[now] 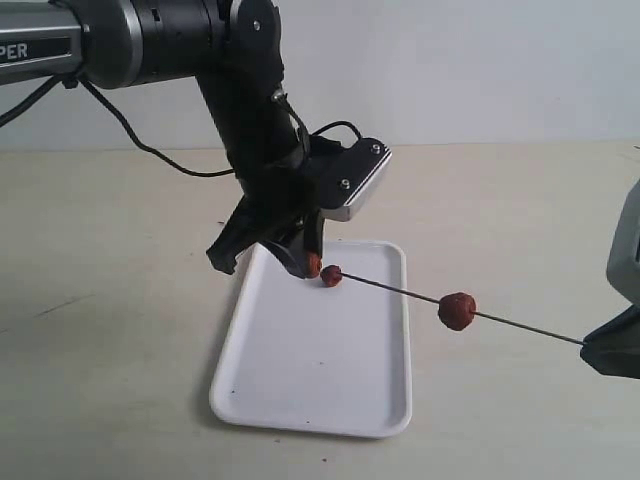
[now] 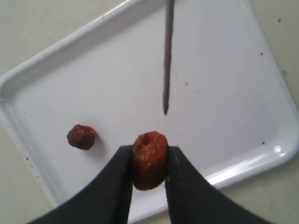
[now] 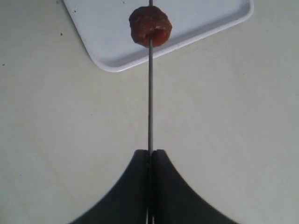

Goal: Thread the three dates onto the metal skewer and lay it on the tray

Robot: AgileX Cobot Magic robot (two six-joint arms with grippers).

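Fingers (image 2: 117, 186) of the left gripper (image 2: 149, 163) are narrowed onto a small, wrinkled, reddish-brown date (image 2: 149, 156), clamping it from both sides above the flat, white, rectangular tray (image 2: 224, 70). Just ahead of this held date, and apart from it, hangs the bare pointed tip of the thin, straight, dark grey metal skewer (image 2: 167, 56), aimed toward it. A second date (image 2: 81, 136), equally wrinkled and reddish-brown, lies loose on the tray floor, off to one side of the tip and not touching it. Partway along the rod, near the tray's edge, a third date (image 1: 457, 311) is threaded on the shaft. At the far end, the right gripper (image 3: 149, 156) has its black fingers (image 3: 126, 186) pressed together on the skewer, holding it clear of the pale tabletop (image 1: 120, 350).
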